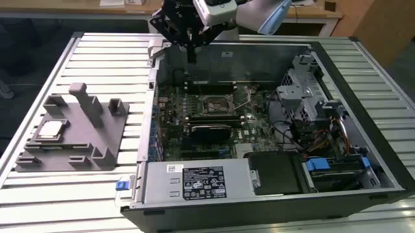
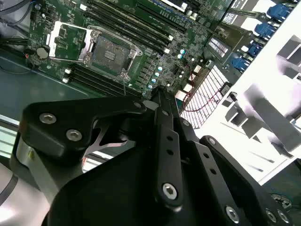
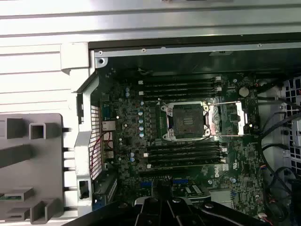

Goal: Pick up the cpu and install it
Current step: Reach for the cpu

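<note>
No print is legible, even on the power-supply label (image 1: 203,183).

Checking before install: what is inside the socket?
The socket is open, its lid swung aside; only the dark contact bed shows inside, no chip. The cpu lies on the fixture. The board under the lid's rim is hidden.

The cpu (image 1: 51,129) is silver, the fixture (image 1: 109,127) grey, the motherboard (image 3: 188,141) green, the pincer (image 1: 192,59) black.
</note>
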